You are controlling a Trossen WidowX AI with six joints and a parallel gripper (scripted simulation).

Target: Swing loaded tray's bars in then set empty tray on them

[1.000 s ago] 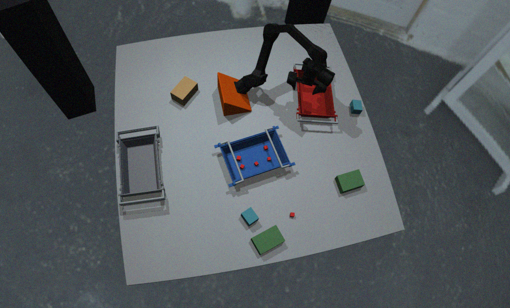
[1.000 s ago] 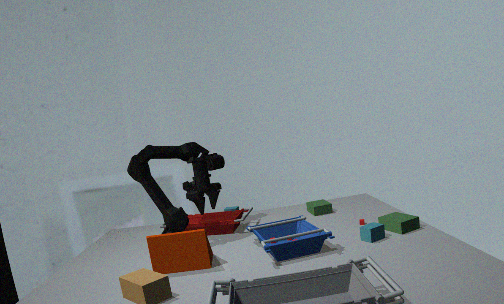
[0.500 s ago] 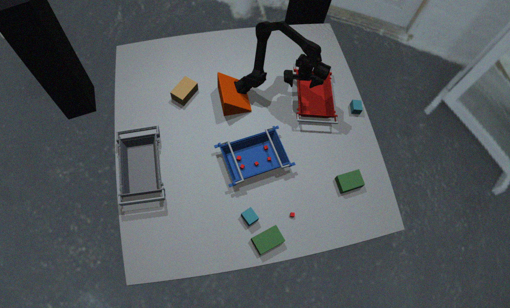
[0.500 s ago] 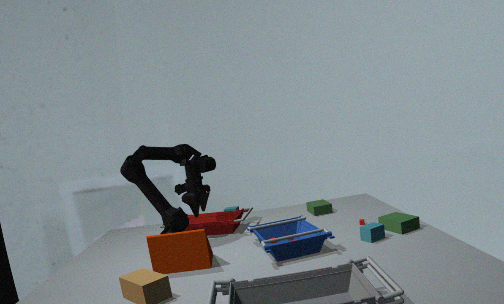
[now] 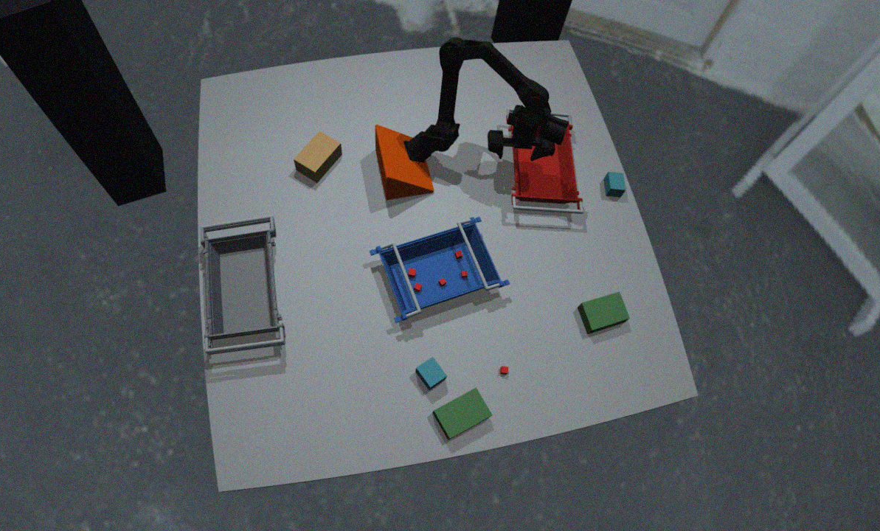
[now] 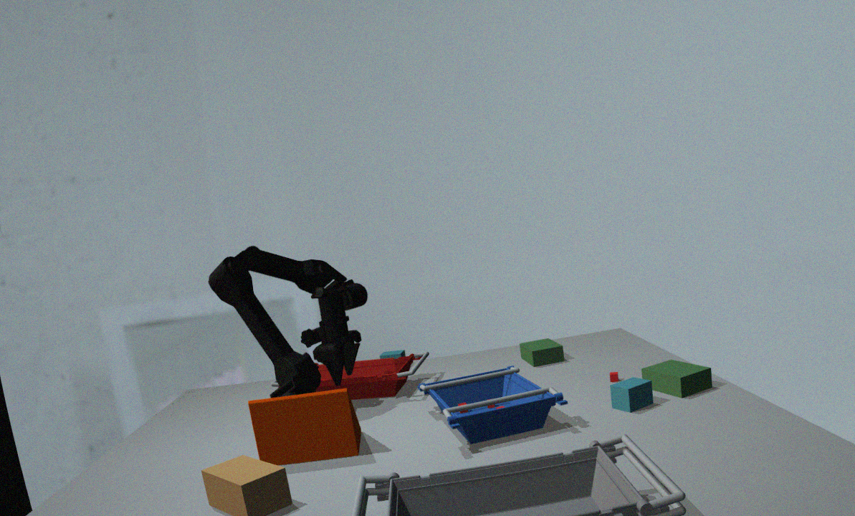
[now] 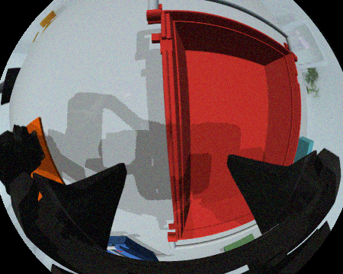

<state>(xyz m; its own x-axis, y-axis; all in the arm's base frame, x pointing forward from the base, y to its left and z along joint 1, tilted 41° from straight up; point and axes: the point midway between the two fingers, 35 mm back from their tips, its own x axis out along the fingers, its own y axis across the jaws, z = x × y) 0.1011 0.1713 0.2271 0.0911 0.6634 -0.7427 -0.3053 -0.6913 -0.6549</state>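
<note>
The blue tray [image 5: 429,245] [image 6: 507,420] stands mid-table with several small red blocks [image 5: 458,254] inside. One wire bar [image 5: 406,277] crosses its top near the left end, the other bar [image 5: 473,256] near the right end. An empty red tray [image 5: 565,178] [image 6: 385,385] [image 7: 225,87] lies beyond it, its bars [image 5: 548,209] out over its ends. My gripper [image 5: 516,157] [image 6: 344,378] [image 7: 177,166] is open and empty over the red tray's long wall nearest the arm's base, one finger on each side in the wrist view. The fingertips' exact height over the rim is unclear.
An empty grey tray [image 5: 241,284] [image 6: 507,481] lies at the table's left edge. An orange wedge [image 5: 400,164] [image 6: 304,426] stands by the arm base, a tan block [image 5: 317,155] beyond. Teal blocks [image 5: 614,184] [image 5: 431,372], green blocks [image 5: 603,312] [image 5: 462,413] and a loose red cube [image 5: 504,369] lie around.
</note>
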